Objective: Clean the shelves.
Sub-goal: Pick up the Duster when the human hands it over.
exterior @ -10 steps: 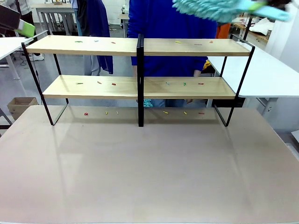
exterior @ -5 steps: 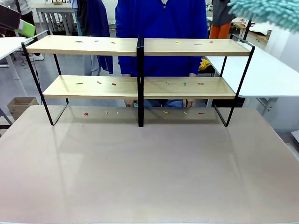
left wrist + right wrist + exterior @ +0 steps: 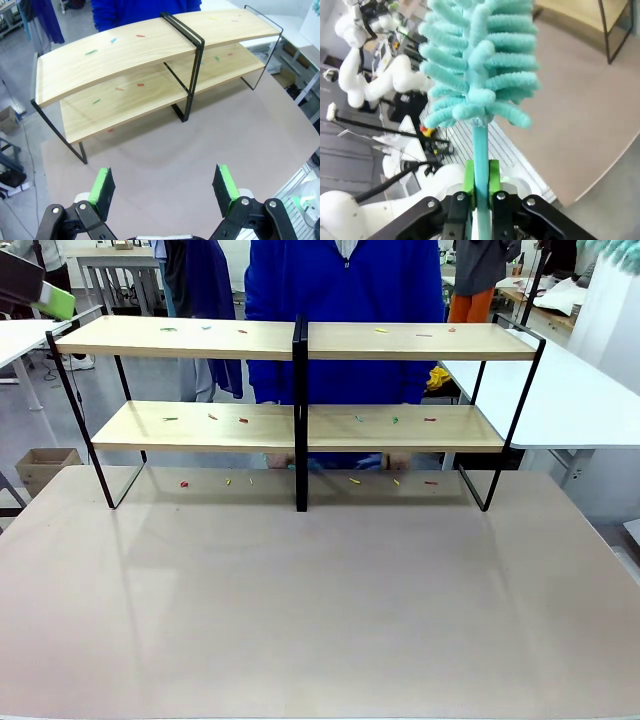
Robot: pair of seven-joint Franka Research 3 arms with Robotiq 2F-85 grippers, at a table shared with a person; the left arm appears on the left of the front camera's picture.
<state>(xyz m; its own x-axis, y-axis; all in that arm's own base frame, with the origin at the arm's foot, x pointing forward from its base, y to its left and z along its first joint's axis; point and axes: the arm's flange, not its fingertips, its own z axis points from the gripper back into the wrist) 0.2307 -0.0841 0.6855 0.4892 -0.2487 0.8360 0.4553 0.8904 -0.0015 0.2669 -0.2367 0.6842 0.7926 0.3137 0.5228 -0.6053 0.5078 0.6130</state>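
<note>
In the front view, a person (image 3: 345, 285) in blue stands just behind the shelves (image 3: 200, 426), which sit at the far edge of the brown table (image 3: 320, 600). A white table (image 3: 570, 390) lies to the right and a cardboard box (image 3: 42, 465) on the floor at the left. Small coloured scraps (image 3: 243, 421) dot both light boards and the tabletop beneath.

The left wrist view looks down on the rack, its black central post splitting both tiers. The left gripper (image 3: 164, 186) hangs over the near table, jaws wide and empty.

In the right wrist view, the right gripper (image 3: 481, 182) is clamped on the stem of a teal duster (image 3: 480, 65), off the table's right edge, with a corner of the rack's frame beyond.
</note>
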